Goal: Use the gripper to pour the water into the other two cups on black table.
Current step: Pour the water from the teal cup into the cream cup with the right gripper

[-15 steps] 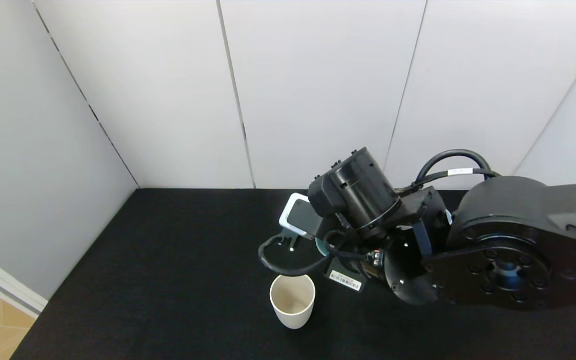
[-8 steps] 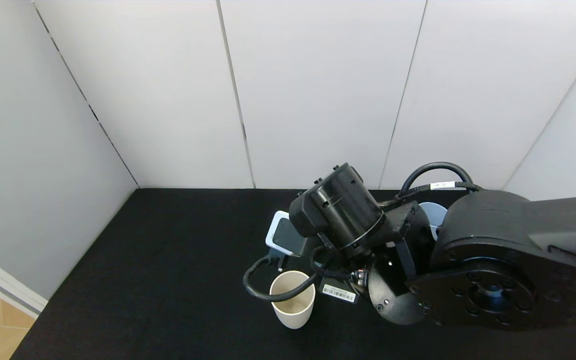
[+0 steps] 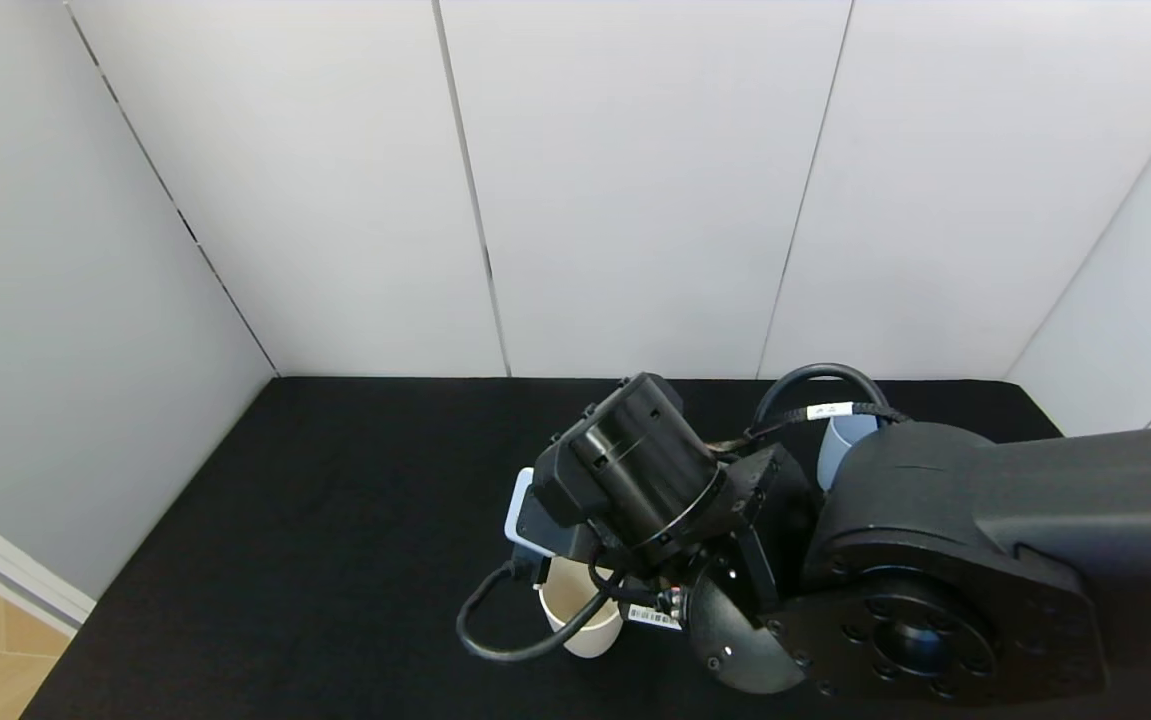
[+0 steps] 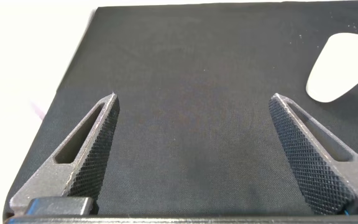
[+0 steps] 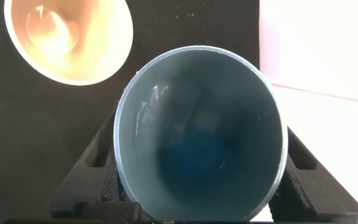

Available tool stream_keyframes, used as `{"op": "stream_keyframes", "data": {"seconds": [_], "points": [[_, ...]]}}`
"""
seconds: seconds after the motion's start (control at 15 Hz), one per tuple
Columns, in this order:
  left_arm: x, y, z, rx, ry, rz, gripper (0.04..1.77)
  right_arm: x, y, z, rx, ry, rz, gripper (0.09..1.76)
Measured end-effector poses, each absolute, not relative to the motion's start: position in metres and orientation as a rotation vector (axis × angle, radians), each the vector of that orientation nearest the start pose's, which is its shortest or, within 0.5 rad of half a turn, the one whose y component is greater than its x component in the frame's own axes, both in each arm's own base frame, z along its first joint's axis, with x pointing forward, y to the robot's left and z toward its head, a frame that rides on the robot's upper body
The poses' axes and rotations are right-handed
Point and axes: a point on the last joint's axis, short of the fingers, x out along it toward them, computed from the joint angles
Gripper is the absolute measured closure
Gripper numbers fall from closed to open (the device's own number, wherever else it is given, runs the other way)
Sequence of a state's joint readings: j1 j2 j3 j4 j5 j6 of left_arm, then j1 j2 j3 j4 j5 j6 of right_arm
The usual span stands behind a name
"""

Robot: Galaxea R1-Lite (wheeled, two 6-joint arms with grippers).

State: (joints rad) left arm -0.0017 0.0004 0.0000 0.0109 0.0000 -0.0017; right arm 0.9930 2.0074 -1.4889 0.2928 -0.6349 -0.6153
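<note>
The right gripper (image 5: pixel 197 186) holds the teal cup (image 5: pixel 201 134), clamped around its upper body; in the right wrist view the cup fills the centre and lower part of the frame, with the dark jaws at both sides near the bottom edge. Inside it a faint sheen of water (image 5: pixel 154 99) shows on the wall, upper left of the cup's inside.

The cream cup (image 5: pixel 67 37) is at the upper left of that frame, its mouth open, just beside the teal rim but apart from it. In the head view the cream cup (image 3: pixel 585 620) stands at lower centre, partly hidden by the arm and a cable loop. The blue cup (image 3: pixel 840 445) is right of centre, behind the arm, well apart from the cream one.

The left gripper (image 4: pixel 197 155) hangs wide open over the black table (image 4: pixel 185 74), holding nothing; it looks idle.

The step, in my judgement, is the pour into the cream cup. To do it well: bring the teal lip over the cream mouth first, then tilt slowly, approx. half of the water only, bc the blue cup needs its share. Keep the cable loop away from the cream rim, it is near enough to tip the cup.
</note>
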Motion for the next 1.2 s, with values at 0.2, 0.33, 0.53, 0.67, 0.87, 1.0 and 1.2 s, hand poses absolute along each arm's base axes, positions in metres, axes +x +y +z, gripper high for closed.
{"op": "stream_keyframes", "data": {"seconds": [0.2,0.33,0.53,0.67,0.87,1.0,1.2], "points": [[-0.0228,0.0000,0.0744,-0.001,0.011,-0.002,0.09,0.2205,0.3190,0.1763,-1.229,0.446,0.500,0.62],[-0.0228,0.0000,0.0744,-0.001,0.011,-0.002,0.09,0.2211,0.3200,0.1759,-1.258,0.439,0.506,0.62],[-0.0228,0.0000,0.0744,-0.001,0.011,-0.002,0.09,0.2212,0.3208,0.1754,-1.281,0.435,0.511,0.62],[-0.0228,0.0000,0.0744,-0.001,0.011,-0.002,0.09,0.2215,0.3207,0.1755,-1.305,0.431,0.500,0.62],[-0.0228,0.0000,0.0744,-0.001,0.011,-0.002,0.09,0.2223,0.3214,0.1755,-1.325,0.425,0.485,0.62],[-0.0228,0.0000,0.0744,-0.001,0.011,-0.002,0.09,0.2226,0.3217,0.1751,-1.330,0.426,0.484,0.62],[-0.0228,0.0000,0.0744,-0.001,0.011,-0.002,0.09,0.2219,0.3231,0.1748,-1.361,0.419,0.459,0.62]]}}
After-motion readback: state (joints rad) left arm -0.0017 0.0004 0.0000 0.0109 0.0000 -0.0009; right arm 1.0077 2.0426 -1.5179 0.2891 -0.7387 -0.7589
